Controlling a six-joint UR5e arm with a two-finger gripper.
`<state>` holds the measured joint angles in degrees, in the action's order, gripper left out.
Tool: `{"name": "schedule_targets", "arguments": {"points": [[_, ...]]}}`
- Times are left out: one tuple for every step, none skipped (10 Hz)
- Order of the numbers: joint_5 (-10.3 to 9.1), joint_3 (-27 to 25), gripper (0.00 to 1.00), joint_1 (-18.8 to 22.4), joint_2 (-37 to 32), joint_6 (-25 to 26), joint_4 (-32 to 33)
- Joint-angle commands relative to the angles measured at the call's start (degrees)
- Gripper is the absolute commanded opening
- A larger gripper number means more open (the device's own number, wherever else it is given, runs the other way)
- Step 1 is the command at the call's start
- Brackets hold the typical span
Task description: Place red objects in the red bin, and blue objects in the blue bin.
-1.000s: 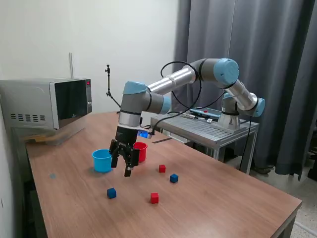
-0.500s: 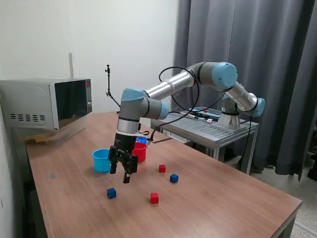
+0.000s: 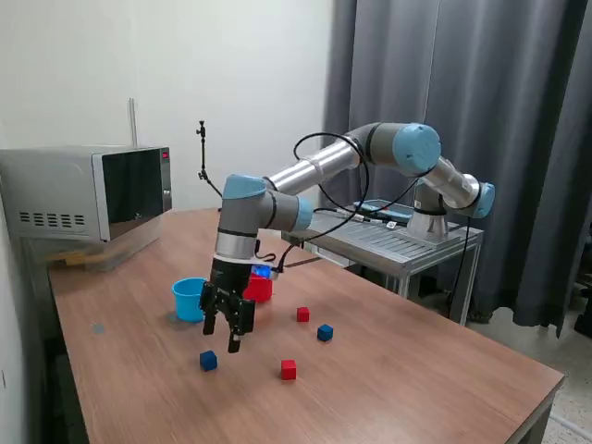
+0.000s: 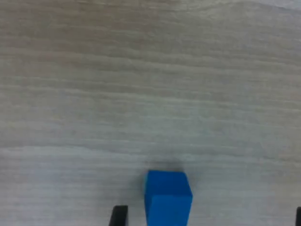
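Gripper [image 3: 233,335]: lower and nearer the blue cube [image 3: 208,361] than a second ago. Fingers spread, holding nothing. Cube: on the table [image 3: 416,379], just below and slightly ahead of the fingertips, between their lines, unclasped.

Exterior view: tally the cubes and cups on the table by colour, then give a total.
Red cubes: 2
Blue cubes: 2
Red cup: 1
Light blue cup: 1
Total: 6
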<state>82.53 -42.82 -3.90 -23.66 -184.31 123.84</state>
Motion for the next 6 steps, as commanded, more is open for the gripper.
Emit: {"name": "schedule_targets", "arguments": {"points": [[0.0, 0.99, 1.0, -0.06, 1.25, -0.08, 0.0], [0.0, 1.77, 1.0, -0.15, 1.77, -0.09, 0.0], [0.0, 2.48, 1.0, -0.23, 2.04, -0.09, 0.0], [0.09, 2.57, 1.0, -0.32, 2.22, -0.09, 0.0], [0.09, 3.01, 1.0, -0.32, 2.74, -0.09, 0.0], [0.09, 3.79, 1.0, -0.32, 3.01, 0.0, 0.0]]}}
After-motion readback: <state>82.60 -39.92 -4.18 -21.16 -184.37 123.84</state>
